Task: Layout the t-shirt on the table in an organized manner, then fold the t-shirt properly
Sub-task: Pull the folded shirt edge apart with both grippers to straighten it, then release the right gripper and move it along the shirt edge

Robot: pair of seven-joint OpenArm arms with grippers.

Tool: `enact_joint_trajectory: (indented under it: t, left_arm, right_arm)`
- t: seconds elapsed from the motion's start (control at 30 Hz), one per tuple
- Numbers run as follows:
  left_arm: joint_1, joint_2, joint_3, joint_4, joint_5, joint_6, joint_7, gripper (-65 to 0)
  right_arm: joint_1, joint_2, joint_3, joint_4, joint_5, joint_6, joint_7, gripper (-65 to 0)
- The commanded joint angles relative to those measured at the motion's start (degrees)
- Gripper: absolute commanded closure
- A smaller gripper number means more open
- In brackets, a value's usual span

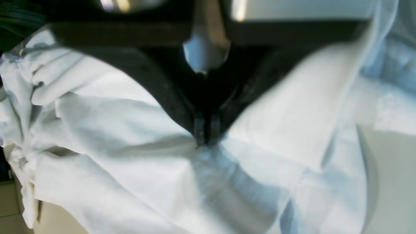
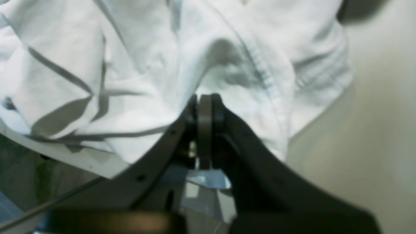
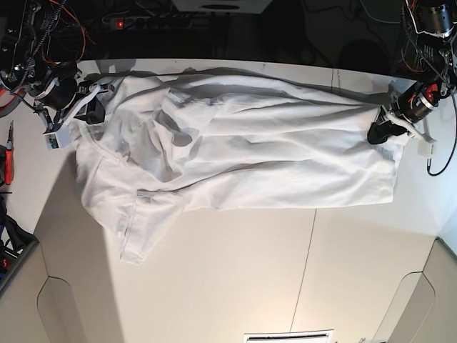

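I'm in the laying-out step: the t-shirt (image 3: 235, 150) is stretched sideways across the far part of the bench (image 3: 235, 279), lying between my two arms, with nothing folded yet. My left hand (image 1: 205, 138) is at the base view's right end, pinched shut on a pucker of the white cloth, and my right hand (image 2: 204, 100) is at the other end, its tips closed on nothing above the fabric near a stitched hem. From overhead the body of the shirt looks fairly taut along its far edge, but the end by my right hand is bunched, with one sleeve (image 3: 143, 229) flopping toward the near side and deep wrinkles across the middle. I judge the next move calls for opening both hands and taking hold of the cloth with my right, then sorting out that stray sleeve before any fold begins.
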Motion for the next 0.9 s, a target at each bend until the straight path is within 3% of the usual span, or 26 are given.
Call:
enact_joint_trajectory:
  t: [0.0, 0.2, 0.43, 0.87]
  left_arm:
    - [1.0, -0.6, 0.1, -0.1, 4.2, 1.3, 3.8, -0.4]
    - [1.1, -0.5, 0.1, -0.1, 2.3, 1.3, 3.5, -0.4]
    - [1.1, -0.5, 0.1, -0.1, 1.7, 1.3, 3.6, -0.4]
    - [1.8, -0.5, 0.1, -0.1, 2.0, 1.3, 5.3, -0.4]
  right_arm:
    - [0.3, 0.6, 0.3, 0.9, 1.4, 0.1, 0.9, 0.0]
    - [1.4, 0.1, -0.2, 0.9, 11.0, 1.4, 4.6, 0.0]
    - [5.4, -3.1, -2.6, -2.2, 2.8, 1.4, 5.0, 0.0]
    - [4.7, -2.9, -3.7, -9.9, 2.0, 1.2, 0.9, 0.0]
